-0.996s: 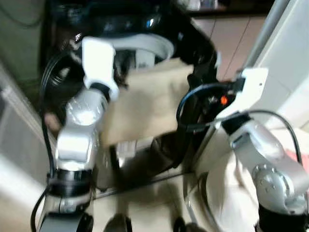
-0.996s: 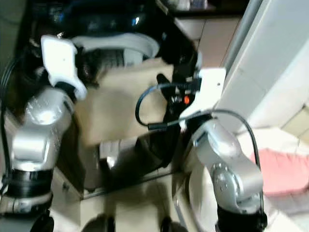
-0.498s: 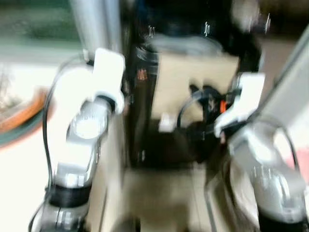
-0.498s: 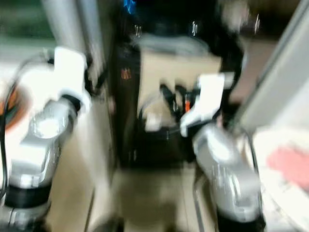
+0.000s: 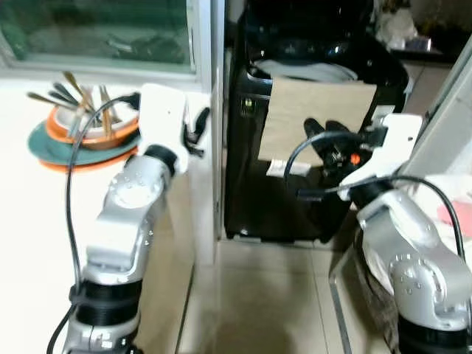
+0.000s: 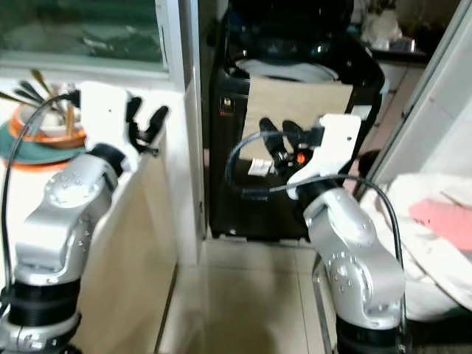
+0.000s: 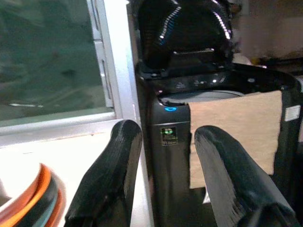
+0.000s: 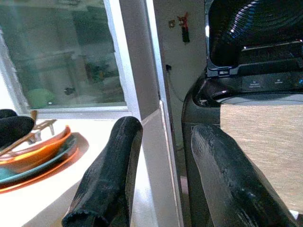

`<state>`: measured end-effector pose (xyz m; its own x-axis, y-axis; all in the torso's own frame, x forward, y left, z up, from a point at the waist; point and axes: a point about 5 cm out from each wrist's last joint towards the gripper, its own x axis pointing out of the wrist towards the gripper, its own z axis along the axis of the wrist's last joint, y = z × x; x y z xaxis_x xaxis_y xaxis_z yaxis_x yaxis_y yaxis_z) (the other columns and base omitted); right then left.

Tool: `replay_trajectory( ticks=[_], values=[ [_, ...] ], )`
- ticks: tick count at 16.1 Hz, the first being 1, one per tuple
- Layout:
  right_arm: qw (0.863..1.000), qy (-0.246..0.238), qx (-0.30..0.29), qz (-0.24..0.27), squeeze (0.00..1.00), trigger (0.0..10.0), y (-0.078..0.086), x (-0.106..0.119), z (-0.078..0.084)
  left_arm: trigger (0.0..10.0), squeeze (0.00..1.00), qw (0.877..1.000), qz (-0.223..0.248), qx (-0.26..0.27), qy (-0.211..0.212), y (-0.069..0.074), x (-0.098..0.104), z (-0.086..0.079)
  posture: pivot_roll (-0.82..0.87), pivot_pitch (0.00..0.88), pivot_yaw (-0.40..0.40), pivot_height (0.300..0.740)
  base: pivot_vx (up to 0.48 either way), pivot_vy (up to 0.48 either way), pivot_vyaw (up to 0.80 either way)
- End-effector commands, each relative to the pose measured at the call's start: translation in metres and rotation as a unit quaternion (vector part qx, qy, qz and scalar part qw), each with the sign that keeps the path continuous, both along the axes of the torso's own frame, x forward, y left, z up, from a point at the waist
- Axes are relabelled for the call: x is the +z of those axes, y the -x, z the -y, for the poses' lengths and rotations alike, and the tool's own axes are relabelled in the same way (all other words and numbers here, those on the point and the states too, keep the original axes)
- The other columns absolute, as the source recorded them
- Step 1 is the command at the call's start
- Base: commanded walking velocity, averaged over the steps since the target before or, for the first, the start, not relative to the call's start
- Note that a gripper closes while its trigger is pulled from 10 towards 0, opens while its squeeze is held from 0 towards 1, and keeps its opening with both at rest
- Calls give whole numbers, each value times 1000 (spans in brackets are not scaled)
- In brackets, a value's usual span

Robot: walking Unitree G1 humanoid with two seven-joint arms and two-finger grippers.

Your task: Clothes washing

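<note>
A black top-loading washing machine (image 5: 295,192) stands ahead with its lid up. A beige paper sheet hangs flat from the drum rim down the machine's front. My left gripper (image 5: 198,130) is raised over the counter edge to the left of the machine, open and empty. My right gripper (image 5: 330,139) is held up short of the sheet's lower edge, open with nothing between its fingers. The left wrist view looks between both black fingers (image 7: 118,175) at the machine and the beige sheet (image 7: 236,127). The right wrist view shows the beige sheet (image 8: 265,146) beyond its fingers (image 8: 113,175).
A pale counter (image 5: 29,221) on my left carries stacked orange and teal dishes (image 5: 77,136) with chopsticks, under a window (image 5: 96,29). A heap of white and pink laundry (image 6: 435,214) lies low on my right, beside a white panel (image 5: 453,88). Tiled floor (image 5: 258,295) lies before the machine.
The whole view has swung left and pulled back, bringing the counter and dishes in. The arms were up close around the beige sheet; now both grippers are apart from it.
</note>
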<state>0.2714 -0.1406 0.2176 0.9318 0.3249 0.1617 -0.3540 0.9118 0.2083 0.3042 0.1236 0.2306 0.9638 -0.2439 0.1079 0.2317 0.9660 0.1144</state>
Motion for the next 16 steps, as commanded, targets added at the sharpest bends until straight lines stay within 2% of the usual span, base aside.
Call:
replay_trajectory(
  ticks=[1,3,6,7,9,10,11,12,13,14,16],
  values=[
    [1000,1,-10,1,0,10000,-1,0,6,10000,0,1000,-8,-12,-1,0,-1,7,-1,0,12,740,0,-469,0],
    [1000,2,-2,-2,0,10000,0,-2,3,10000,0,1000,-13,-10,0,1,-2,6,-2,0,13,740,0,-467,0],
    [999,31,27,-35,0,10000,5,-18,-5,10000,0,1000,-21,-2,3,4,-11,1,-2,0,12,740,0,-330,0],
    [995,52,45,-73,0,10000,8,-38,-10,10000,0,999,-49,1,6,5,-28,-3,0,0,9,740,0,0,0],
    [983,72,31,-163,0,10000,14,-87,-11,10000,0,992,-129,15,-6,10,-78,-12,1,0,-1,740,0,0,0],
    [981,77,25,-175,0,10000,15,-94,-10,10000,0,990,-141,17,-12,11,-86,-14,1,0,-1,740,0,0,0],
    [972,77,2,-224,0,10000,16,-128,-8,10000,0,975,-219,26,20,20,-131,-23,-5,0,-3,740,0,0,0],
    [965,64,-17,-253,0,10000,12,-150,-7,10000,0,963,-264,42,49,25,-160,-29,-10,0,0,740,0,0,0],
    [960,47,-30,-276,0,10000,9,-163,-7,10000,0,954,-292,51,44,29,-179,-33,-12,0,1,740,0,0,0],
    [951,52,-36,-301,0,10000,9,-180,-5,10000,0,947,-318,49,15,33,-197,-35,-10,0,-1,740,0,0,0],
    [918,82,-63,-382,0,10000,24,-226,6,10000,0,928,-370,44,5,42,-231,-35,0,0,-5,740,0,0,0]
  ],
)
